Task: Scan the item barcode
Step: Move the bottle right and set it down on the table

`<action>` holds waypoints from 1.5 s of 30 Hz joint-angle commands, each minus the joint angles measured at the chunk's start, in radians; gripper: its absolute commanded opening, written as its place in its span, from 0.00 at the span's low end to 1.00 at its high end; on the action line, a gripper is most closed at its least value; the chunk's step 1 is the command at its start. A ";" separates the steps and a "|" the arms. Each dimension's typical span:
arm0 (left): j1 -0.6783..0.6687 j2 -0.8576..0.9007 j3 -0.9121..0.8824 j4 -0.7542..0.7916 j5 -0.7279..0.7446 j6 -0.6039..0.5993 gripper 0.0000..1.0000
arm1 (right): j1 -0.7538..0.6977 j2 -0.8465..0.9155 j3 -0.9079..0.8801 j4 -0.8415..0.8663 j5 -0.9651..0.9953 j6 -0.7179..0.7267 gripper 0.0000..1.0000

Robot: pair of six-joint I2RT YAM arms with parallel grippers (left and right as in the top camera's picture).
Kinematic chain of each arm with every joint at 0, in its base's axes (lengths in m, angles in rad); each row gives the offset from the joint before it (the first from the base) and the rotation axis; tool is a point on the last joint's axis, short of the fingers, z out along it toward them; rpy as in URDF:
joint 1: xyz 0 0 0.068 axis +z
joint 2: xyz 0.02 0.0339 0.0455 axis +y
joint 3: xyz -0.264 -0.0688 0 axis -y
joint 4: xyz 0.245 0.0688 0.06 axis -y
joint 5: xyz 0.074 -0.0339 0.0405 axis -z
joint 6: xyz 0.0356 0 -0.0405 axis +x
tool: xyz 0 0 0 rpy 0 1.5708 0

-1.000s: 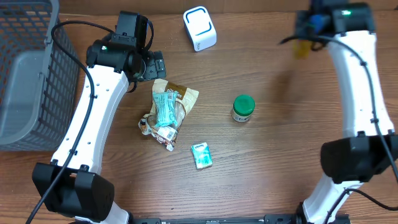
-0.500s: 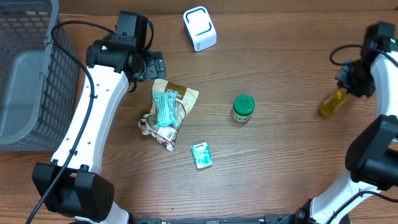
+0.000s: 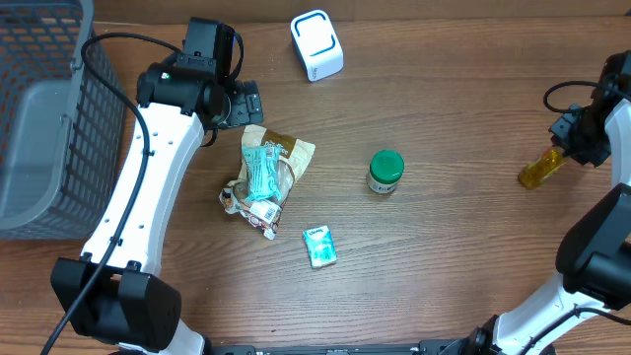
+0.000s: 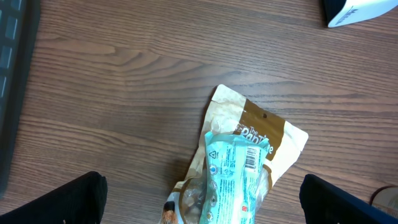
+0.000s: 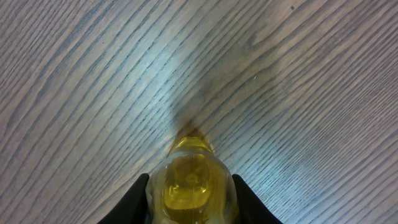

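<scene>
At the table's far right edge, my right gripper (image 3: 564, 150) is shut on a yellow bottle (image 3: 539, 171) that slants down toward the wood. In the right wrist view the bottle (image 5: 190, 184) fills the space between the black fingers (image 5: 135, 198), its far end close to or on the table. The white barcode scanner (image 3: 316, 44) stands at the back centre, far from the bottle. My left gripper (image 3: 242, 104) hangs open above a teal packet (image 4: 235, 177) that lies on a brown snack bag (image 4: 256, 127); nothing sits between its jaws.
A green-lidded jar (image 3: 385, 171) stands mid-table and a small teal box (image 3: 318, 246) lies nearer the front. A grey wire basket (image 3: 39, 118) fills the far left. The scanner's corner (image 4: 357, 9) shows at the top right of the left wrist view.
The right arm has swung from the back right corner forward and down along the right edge, carrying the yellow bottle low to the table. The left arm has not moved.
</scene>
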 commanded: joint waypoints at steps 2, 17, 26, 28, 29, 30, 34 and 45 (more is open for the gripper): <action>-0.006 -0.012 0.017 0.000 -0.010 0.015 1.00 | -0.002 0.002 -0.032 0.013 -0.013 0.013 0.06; -0.006 -0.012 0.017 0.000 -0.010 0.015 1.00 | -0.002 0.002 -0.032 0.055 -0.298 -0.124 0.10; -0.006 -0.012 0.017 0.000 -0.010 0.015 1.00 | -0.002 0.001 -0.032 0.050 -0.298 -0.123 0.31; -0.006 -0.012 0.017 0.000 -0.010 0.015 1.00 | -0.002 0.002 -0.032 0.050 -0.299 -0.123 0.41; -0.006 -0.012 0.017 0.000 -0.010 0.015 1.00 | -0.002 0.001 -0.032 0.050 -0.299 -0.123 0.47; -0.006 -0.012 0.017 0.000 -0.010 0.015 0.99 | -0.002 0.001 -0.032 0.049 -0.299 -0.123 0.62; -0.006 -0.012 0.017 0.000 -0.010 0.015 1.00 | -0.001 0.001 -0.032 0.049 -0.299 -0.118 0.98; -0.006 -0.012 0.017 0.000 -0.010 0.015 1.00 | -0.001 -0.051 0.000 0.038 -0.279 -0.115 1.00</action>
